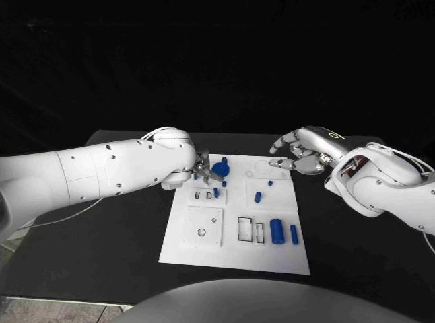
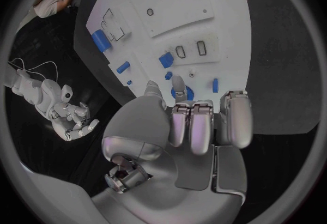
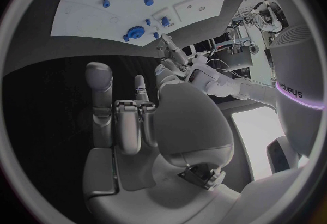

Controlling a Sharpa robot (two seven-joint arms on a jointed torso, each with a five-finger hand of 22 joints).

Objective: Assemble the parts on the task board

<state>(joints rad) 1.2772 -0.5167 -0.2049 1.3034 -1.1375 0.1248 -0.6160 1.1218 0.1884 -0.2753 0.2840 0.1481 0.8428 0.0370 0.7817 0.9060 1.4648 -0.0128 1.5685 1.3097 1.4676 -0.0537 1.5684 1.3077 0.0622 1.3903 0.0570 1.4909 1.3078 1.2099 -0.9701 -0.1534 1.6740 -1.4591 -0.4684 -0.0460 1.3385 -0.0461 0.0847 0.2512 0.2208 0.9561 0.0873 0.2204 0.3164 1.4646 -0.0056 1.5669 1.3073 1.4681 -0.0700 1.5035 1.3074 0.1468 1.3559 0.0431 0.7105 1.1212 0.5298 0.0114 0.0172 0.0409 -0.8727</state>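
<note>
The white task board (image 1: pixel 239 249) lies flat on the black table (image 1: pixel 363 242). Its rectangular recesses near the front edge sit beside two blue cylinders – a thick one (image 1: pixel 277 231) and a thin one (image 1: pixel 294 233) – both lying with the long axis running from the robot outward. A short blue peg (image 1: pixel 257 197) lies mid-board, similar in direction. A blue gear (image 1: pixel 221 169) sits at the far left part of the board.

The left hand (image 1: pixel 204 169) is well above the gear; its fingers (image 2: pixel 179 86) reach down towards it but do not touch or grip it.

The right hand (image 1: pixel 305 153) hovers over the far right corner of the board, fingers (image 3: pixel 98 79) loosely curled, apart, holding nothing.
</note>
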